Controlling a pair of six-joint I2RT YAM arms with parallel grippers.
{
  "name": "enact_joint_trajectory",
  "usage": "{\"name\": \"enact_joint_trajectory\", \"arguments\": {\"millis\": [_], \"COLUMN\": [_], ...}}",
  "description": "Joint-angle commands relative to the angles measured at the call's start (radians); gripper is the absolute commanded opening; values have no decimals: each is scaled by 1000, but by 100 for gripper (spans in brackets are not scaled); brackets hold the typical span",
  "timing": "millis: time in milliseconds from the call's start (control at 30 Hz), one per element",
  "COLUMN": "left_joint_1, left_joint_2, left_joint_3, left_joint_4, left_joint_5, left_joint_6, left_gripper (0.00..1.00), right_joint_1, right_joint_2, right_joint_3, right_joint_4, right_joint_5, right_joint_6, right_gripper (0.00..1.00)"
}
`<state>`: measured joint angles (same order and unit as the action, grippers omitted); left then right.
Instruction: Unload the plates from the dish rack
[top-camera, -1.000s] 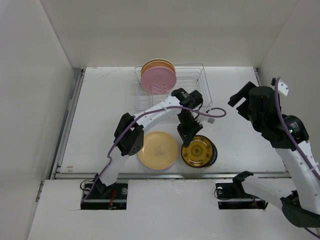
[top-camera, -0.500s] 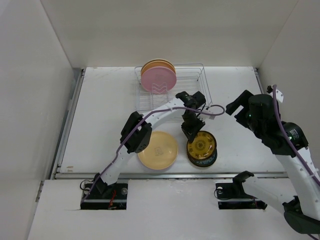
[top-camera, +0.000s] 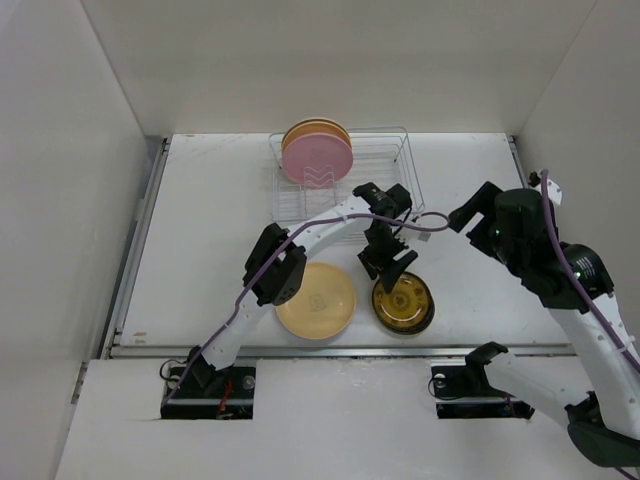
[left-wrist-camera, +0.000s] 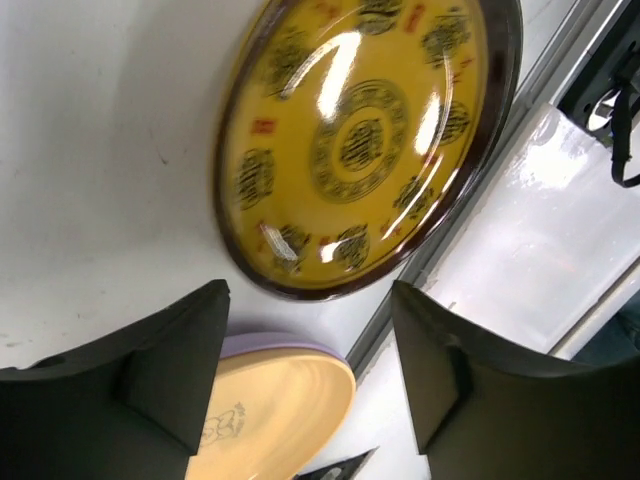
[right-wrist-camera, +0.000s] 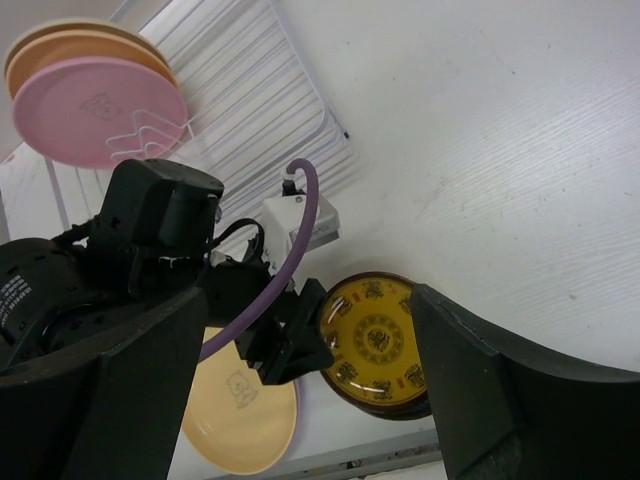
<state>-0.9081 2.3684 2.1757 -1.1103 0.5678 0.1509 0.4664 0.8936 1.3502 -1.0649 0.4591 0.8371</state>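
Yellow-brown patterned plate (top-camera: 403, 302): newly let go and coming down onto a dark plate, just right of an orange-yellow plate (top-camera: 315, 300) that is being carried by a lilac plate (left-wrist-camera: 280, 346) beneath it.

Left gripper (top-camera: 389, 268): being held just above the patterned plate's rack-side edge, fingers (left-wrist-camera: 170, 370) spread wide, nothing pinched.

Right gripper (top-camera: 472, 208): being held in the air at the right, well apart from rack and plates, spread and empty.

Dish rack (top-camera: 390, 150): being occupied at its left end by upright plates, a pink plate (top-camera: 317, 162) in front, orange and cream rims behind.

Step in hand, as judged: the set-down of the patterned plate is being finished.

Next move, as judged: the left arm is being called on to rise clear and reach to the rack, where the pink plate's rim is to be pinched and drawn straight up out of the prongs.
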Motion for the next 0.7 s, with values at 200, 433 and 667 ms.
{"name": "enact_joint_trajectory", "arguments": {"millis": [200, 433, 667], "left_joint_1": [-3, 63, 156], "left_joint_2": [-182, -301, -446], "left_joint_3": [-28, -143, -246], "left_joint_4": [19, 72, 60], "left_joint_5": [-101, -272, -422], "left_joint_6": [44, -25, -36], "left_gripper": [91, 91, 92], "right_joint_1": [9, 9, 9], "right_joint_2": [31, 31, 146], "right_joint_3": [10, 30, 70], "right_joint_4": [51, 51, 103], "right_joint_5": [-30, -19, -146], "right_joint_6": [-44, -56, -154], "right_gripper": [88, 88, 88]}}
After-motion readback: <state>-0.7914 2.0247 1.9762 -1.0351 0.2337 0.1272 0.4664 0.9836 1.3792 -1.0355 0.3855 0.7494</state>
